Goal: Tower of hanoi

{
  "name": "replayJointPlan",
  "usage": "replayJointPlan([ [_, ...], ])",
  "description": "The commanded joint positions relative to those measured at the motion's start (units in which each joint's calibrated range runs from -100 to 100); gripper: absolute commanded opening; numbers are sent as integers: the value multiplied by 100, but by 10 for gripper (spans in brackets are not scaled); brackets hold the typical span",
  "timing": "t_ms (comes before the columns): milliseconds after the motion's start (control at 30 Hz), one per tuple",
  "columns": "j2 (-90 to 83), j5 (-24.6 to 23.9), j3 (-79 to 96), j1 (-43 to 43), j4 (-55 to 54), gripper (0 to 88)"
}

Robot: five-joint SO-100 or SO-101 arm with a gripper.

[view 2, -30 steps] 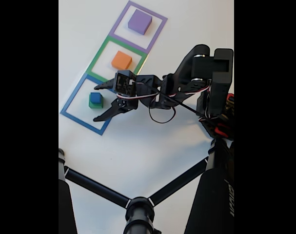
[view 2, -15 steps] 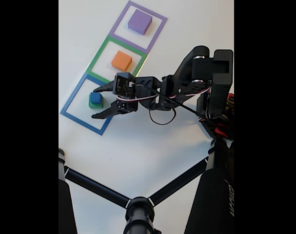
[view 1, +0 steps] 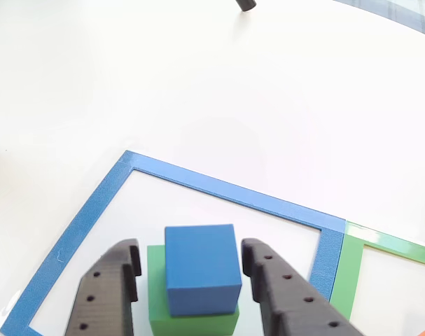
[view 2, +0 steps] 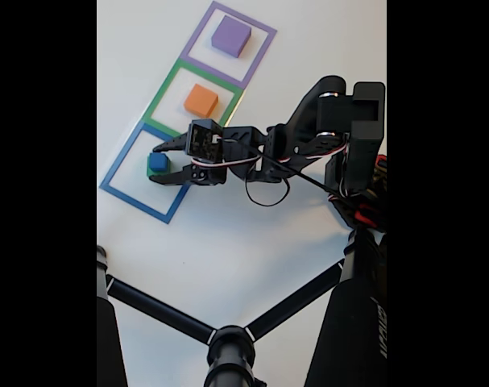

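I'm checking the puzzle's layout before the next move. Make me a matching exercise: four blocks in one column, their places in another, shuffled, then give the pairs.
Blocks:
1. blue block
2. green block
3. orange block
4. purple block

Places:
A. alone inside the green outline
B. on the table inside the blue outline, under another block
C. alone inside the purple outline
D. on top of another block, between the two fingers of the gripper

Pairs: 1-D, 2-B, 3-A, 4-C
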Motion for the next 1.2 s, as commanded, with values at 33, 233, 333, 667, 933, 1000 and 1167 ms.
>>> replayJointPlan([
  [33, -32, 18, -135, -53, -114, 108],
  [233, -65, 18, -90, -53, -73, 86],
  [333, -97, 18, -81, -63, -41, 63],
  [667, -299, 18, -26, -101, 48, 37],
  [933, -1558, 18, -153, -43, 1473, 36],
  [1000, -2156, 18, -335, 14, 2404, 36],
  [1167, -3625, 18, -1172, 388, 5546, 35],
])
